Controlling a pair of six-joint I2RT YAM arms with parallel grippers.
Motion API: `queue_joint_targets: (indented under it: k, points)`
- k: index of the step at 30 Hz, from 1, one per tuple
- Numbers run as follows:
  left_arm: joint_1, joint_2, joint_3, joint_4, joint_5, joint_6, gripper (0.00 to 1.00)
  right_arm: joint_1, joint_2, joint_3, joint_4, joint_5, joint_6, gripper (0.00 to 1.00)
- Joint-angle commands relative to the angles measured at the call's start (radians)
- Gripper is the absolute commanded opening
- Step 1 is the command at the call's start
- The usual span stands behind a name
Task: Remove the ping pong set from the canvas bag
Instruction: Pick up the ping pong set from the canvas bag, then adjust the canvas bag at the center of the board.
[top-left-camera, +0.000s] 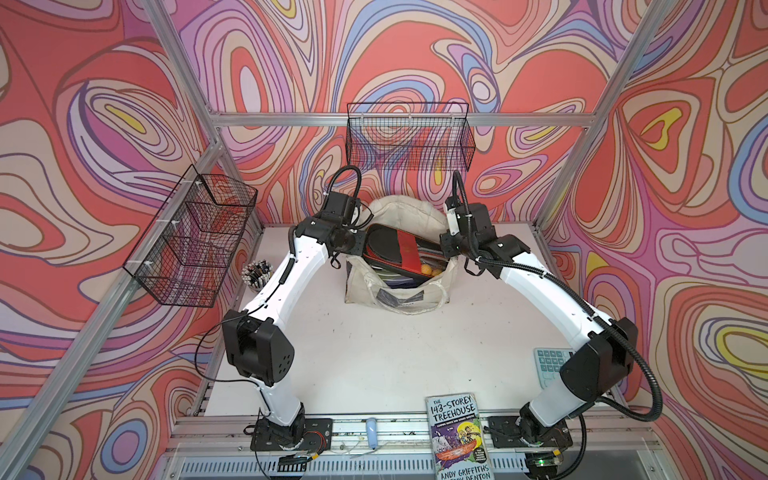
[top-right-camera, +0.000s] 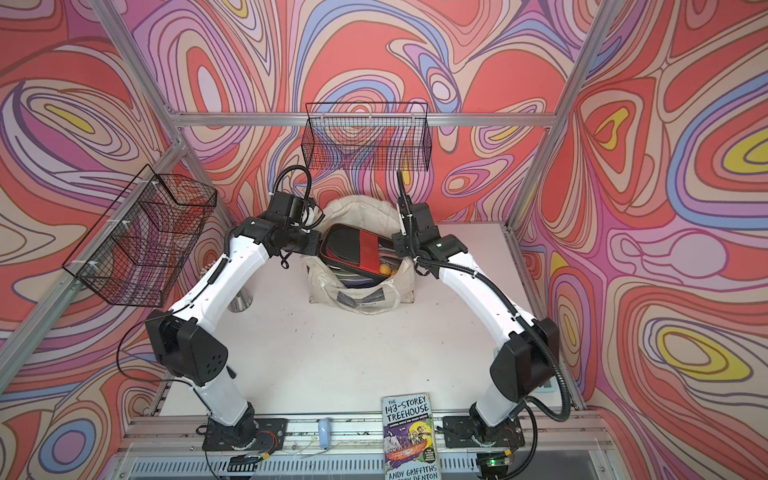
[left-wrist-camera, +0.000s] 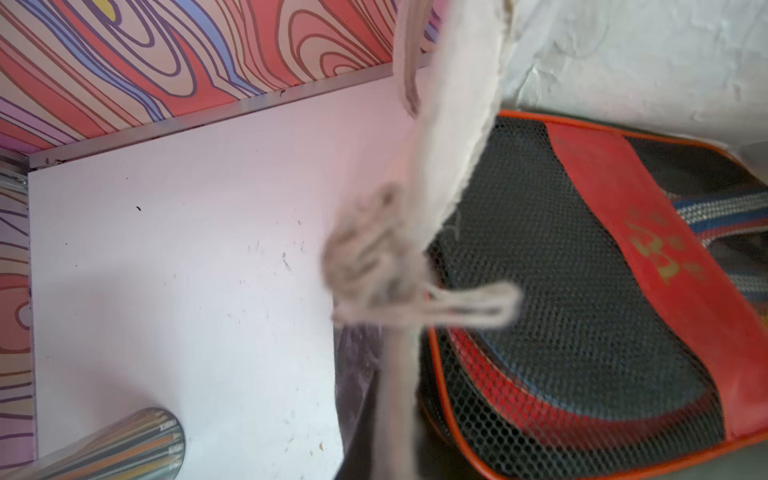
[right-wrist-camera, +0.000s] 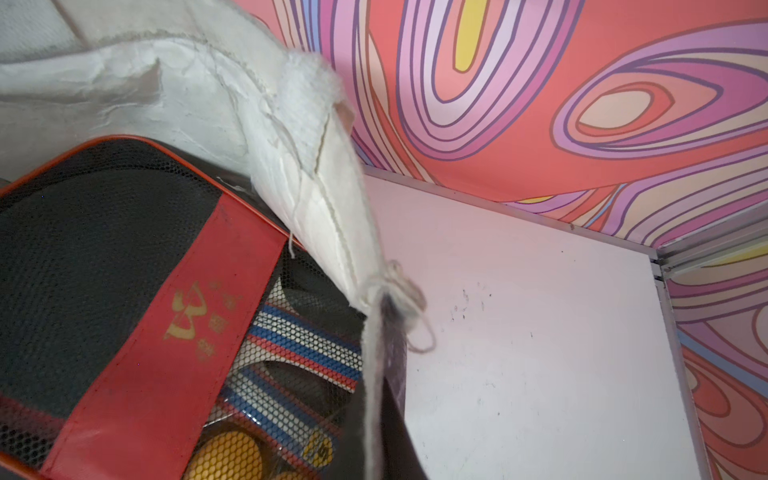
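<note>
The cream canvas bag (top-left-camera: 399, 299) (top-right-camera: 357, 299) stands upright at the back middle of the table. A black mesh case with a red band, part of the ping pong set (top-left-camera: 399, 249) (top-right-camera: 361, 249), lies slanted across the bag's mouth, with paddles and orange balls (right-wrist-camera: 224, 457) showing through the mesh. My left gripper (top-left-camera: 360, 245) (left-wrist-camera: 395, 457) is shut on the bag's left rim. My right gripper (top-left-camera: 446, 249) (right-wrist-camera: 380, 449) is shut on the right rim, with the cloth edge (right-wrist-camera: 374, 395) running between its dark fingers. Other covers deeper in the bag are mostly hidden.
A black wire basket (top-left-camera: 409, 137) hangs on the back wall and another (top-left-camera: 195, 237) on the left wall. A cup of pens (top-left-camera: 257, 272) stands left of the bag. A paperback book (top-left-camera: 457, 436) lies at the front edge, and a pale blue calculator (top-left-camera: 550, 365) sits under the right arm.
</note>
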Motion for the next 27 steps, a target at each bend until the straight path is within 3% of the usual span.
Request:
queue_joint_targets:
  k: [1,3,5,7,11,16,27]
  points:
    - [-0.01,-0.16,-0.039,0.205,0.058,0.052,0.0,0.003,-0.068,0.0,0.031,-0.028,-0.068,0.45]
    - [-0.009,-0.195,-0.089,0.254,0.08,0.061,0.0,0.003,-0.074,0.014,0.024,-0.032,-0.092,0.72]
    - [-0.01,-0.224,-0.132,0.295,0.097,0.066,0.0,0.004,-0.076,0.043,0.02,-0.062,-0.118,0.88]
    - [-0.009,-0.245,-0.166,0.333,0.114,0.068,0.0,0.008,-0.073,0.081,0.016,-0.116,-0.142,0.98]
    - [-0.011,-0.278,-0.219,0.413,0.143,0.069,0.0,0.04,-0.035,0.168,-0.024,-0.272,-0.219,0.98]
    - [-0.011,-0.255,-0.183,0.433,0.14,0.097,0.0,0.072,0.077,0.287,-0.123,-0.44,-0.272,0.98]
    - [-0.012,-0.251,-0.111,0.569,0.202,0.168,0.0,0.079,0.245,0.351,-0.197,-0.556,-0.299,0.98]
